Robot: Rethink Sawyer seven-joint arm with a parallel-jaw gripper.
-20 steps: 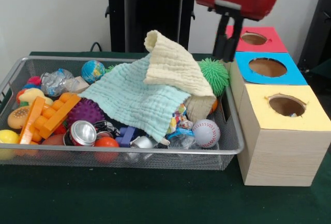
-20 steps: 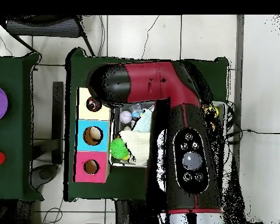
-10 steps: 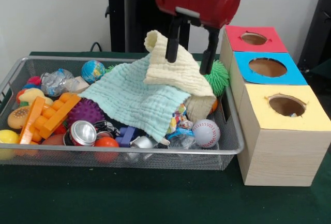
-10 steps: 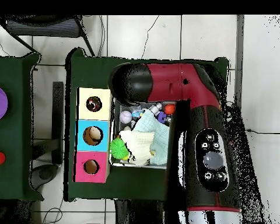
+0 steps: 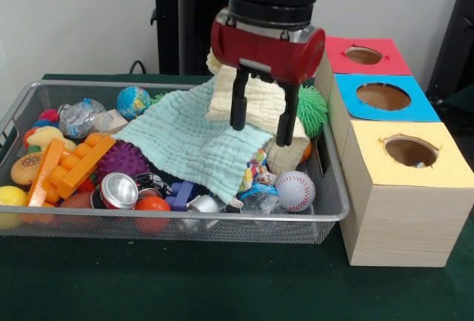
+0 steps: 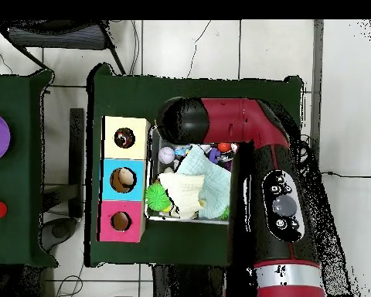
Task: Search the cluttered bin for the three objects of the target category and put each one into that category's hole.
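The wire bin is seen crowded on the green surface, with three wooden boxes standing just beside it, topped yellow, blue and red, each with one hole. The target category is not given, so it cannot be told which three objects are sought; several balls are visible, among them a baseball, a globe ball and a green spiky ball, all lying in the bin.

The tool is held spread apart and empty, with its tips hanging at the cream cloth, which lies draped over a mint cloth. The chief risk is judged to be that cloth is pinched in place of a toy: fabric could be dragged up, small items rolled or tipped over the rim, and whatever lies beneath left hidden. A finger could also be snagged in a fold, or pressed onto an unseen hard object under the cloths.

In the front view the spread fingers and the left-hand clutter are shown plainly. In the overhead view the tool is hidden beneath the arm along with much of the bin, but something dark is seen inside the yellow box's hole.
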